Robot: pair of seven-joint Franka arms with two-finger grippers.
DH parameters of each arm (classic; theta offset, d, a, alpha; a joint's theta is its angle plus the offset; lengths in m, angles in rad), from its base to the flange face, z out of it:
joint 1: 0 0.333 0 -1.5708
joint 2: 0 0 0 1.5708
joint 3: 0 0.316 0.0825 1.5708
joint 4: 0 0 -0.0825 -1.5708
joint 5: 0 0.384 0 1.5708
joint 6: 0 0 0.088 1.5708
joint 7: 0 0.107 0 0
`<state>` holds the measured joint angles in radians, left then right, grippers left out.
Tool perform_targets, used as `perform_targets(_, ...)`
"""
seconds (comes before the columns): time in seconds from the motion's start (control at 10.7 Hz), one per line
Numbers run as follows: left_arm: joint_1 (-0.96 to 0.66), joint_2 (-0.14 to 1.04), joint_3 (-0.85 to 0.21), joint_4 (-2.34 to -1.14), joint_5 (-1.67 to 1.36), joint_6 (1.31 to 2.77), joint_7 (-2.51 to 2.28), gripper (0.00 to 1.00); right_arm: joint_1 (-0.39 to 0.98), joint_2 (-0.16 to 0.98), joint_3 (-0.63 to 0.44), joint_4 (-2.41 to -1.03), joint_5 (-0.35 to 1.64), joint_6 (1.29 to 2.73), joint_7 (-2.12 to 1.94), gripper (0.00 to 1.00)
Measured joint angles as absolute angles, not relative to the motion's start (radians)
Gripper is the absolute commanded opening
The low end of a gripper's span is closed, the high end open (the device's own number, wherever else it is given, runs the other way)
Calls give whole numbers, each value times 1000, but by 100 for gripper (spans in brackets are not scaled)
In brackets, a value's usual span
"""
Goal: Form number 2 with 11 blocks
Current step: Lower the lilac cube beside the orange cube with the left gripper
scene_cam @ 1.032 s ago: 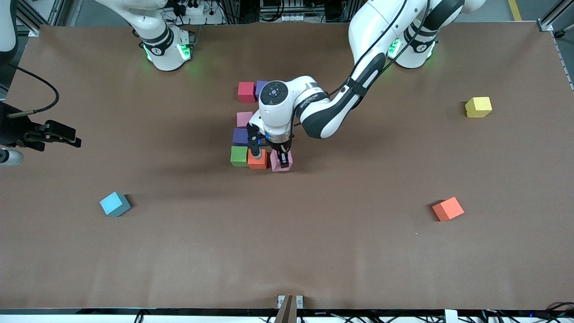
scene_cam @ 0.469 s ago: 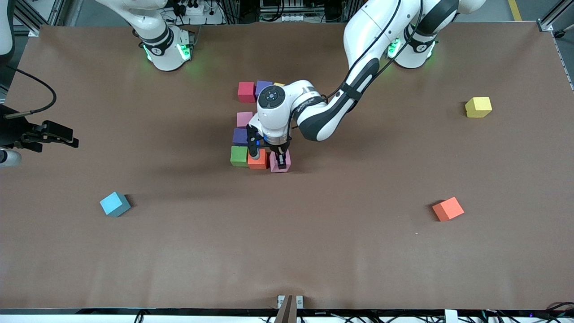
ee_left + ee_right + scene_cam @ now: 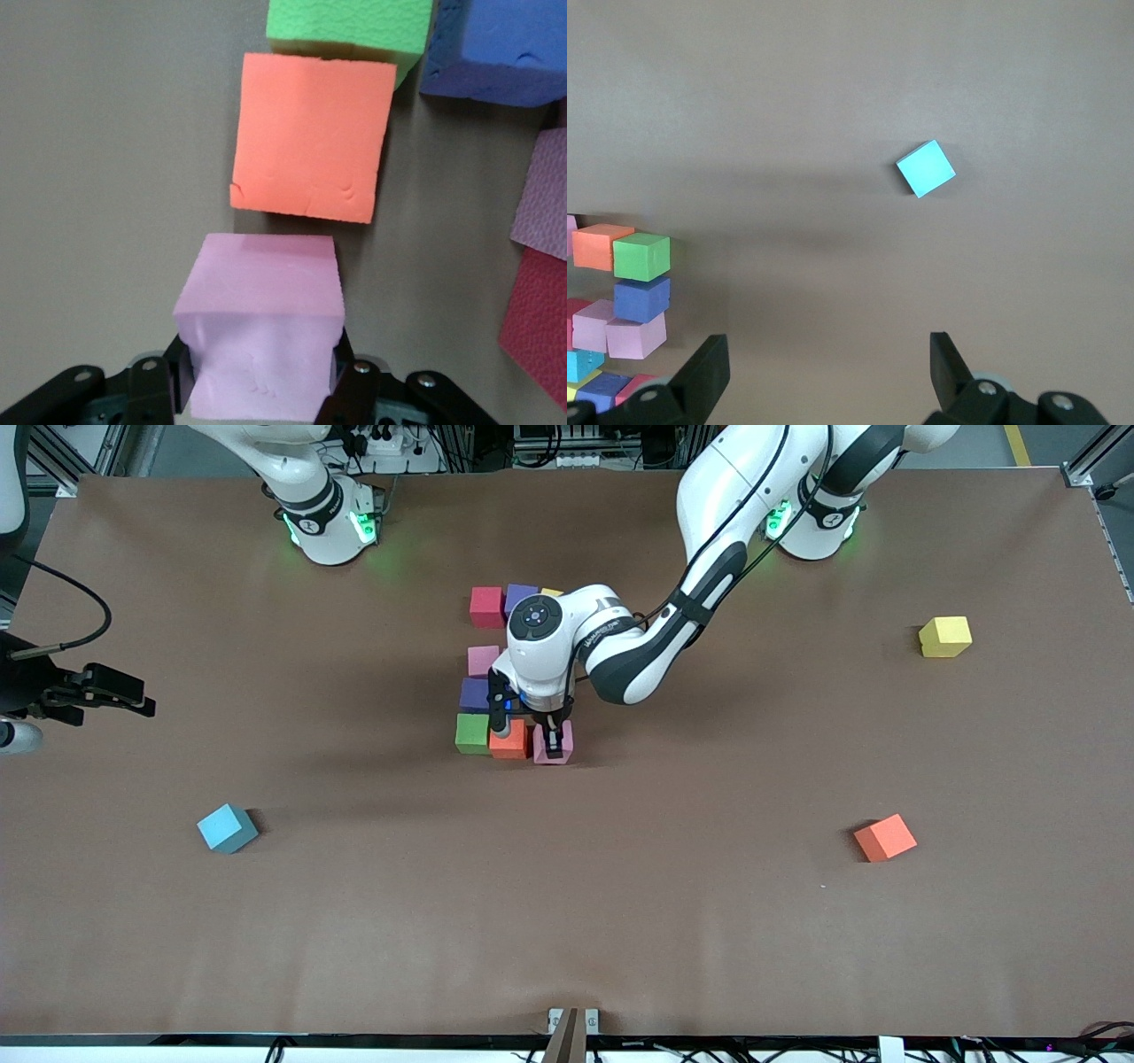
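My left gripper (image 3: pixel 553 746) is shut on a pink block (image 3: pixel 261 328) (image 3: pixel 564 737), low at the table next to an orange block (image 3: pixel 509 741) (image 3: pixel 310 137), with a narrow gap between the two. That orange block sits in a row with a green block (image 3: pixel 472 733). A purple block (image 3: pixel 475 694), a pink one (image 3: pixel 483 660), a red one (image 3: pixel 486 607) and another purple one (image 3: pixel 520 595) run away from the front camera; my arm hides part of this cluster. My right gripper (image 3: pixel 828 354) (image 3: pixel 133 695) waits open over the right arm's end of the table.
Three blocks lie loose. The light blue one (image 3: pixel 227 828) (image 3: pixel 926 168) is toward the right arm's end. A yellow one (image 3: pixel 944 637) and an orange-red one (image 3: pixel 885 838) are toward the left arm's end. Bare brown table (image 3: pixel 567 903) stretches toward the front camera.
My left gripper has sunk slightly with the pink block and edged toward the orange block. The right arm has barely shifted.
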<state>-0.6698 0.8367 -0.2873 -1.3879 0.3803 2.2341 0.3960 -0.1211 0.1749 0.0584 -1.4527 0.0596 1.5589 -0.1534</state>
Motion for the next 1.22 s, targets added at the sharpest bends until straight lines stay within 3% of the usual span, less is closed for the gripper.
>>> perform_targets(0.56,-695,847,-288,-1388,380,2233,400,54,-136,180,45,-1454,68,1559,-193,100)
perform_targets(0.75,-696,855,-288,-1387,380,2234,400,67,-136,180,45,-1454,69,1559,-195,100)
perform_targets(0.84,-696,855,-288,-1386,380,2234,400,87,-136,180,45,-1454,69,1559,-201,100)
perform_targets(0.94,-696,856,-287,-1387,380,2234,400,100,-136,181,45,-1454,69,1559,-209,100)
perform_targets(1.22,-696,868,-287,-1387,380,2234,392,100,-136,182,43,-1454,70,1559,-222,100)
